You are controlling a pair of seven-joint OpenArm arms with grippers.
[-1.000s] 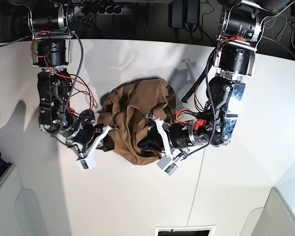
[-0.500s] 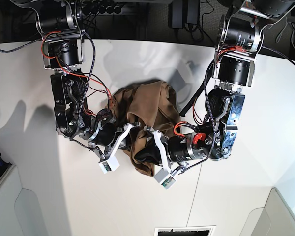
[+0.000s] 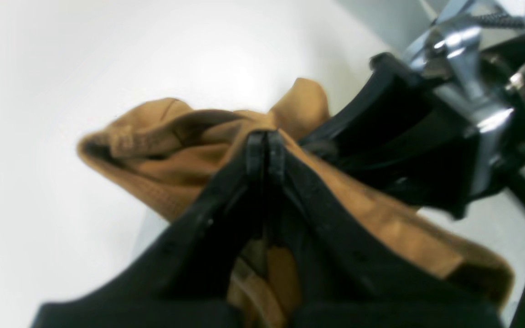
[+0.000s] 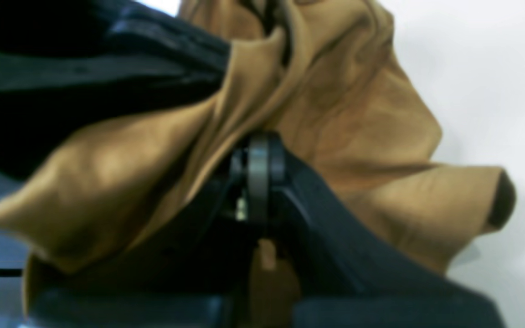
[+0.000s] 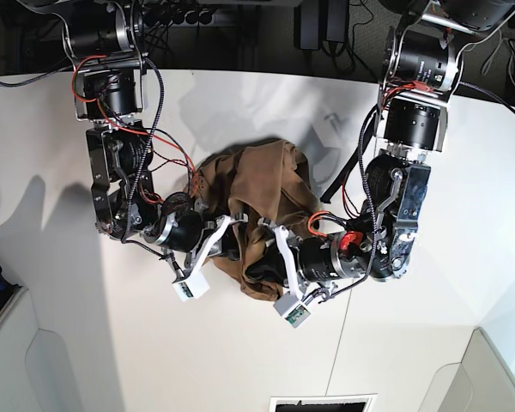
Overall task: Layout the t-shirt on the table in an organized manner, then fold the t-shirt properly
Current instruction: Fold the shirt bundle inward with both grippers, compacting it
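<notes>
The t-shirt (image 5: 256, 199) is lying bunched in a crumpled heap near the middle of the table (image 5: 240, 352), not spread out. Both grippers are meeting at its near edge, close beside each other. The left gripper (image 3: 265, 152) is pinching a fold of the tan cloth, jaws pressed together with fabric bulging out on both sides of the tips. The right gripper (image 4: 259, 155) is also clamped shut on the shirt, cloth draping over and past its closed fingertips, one sleeve-like flap sticking out to the right in that wrist view. In the base view the left gripper (image 5: 270, 240) is coming in from the left side, the right gripper (image 5: 227, 230) from the right. Part of the shirt is hanging dark and shadowed between them. Wrist views are blurry.
</notes>
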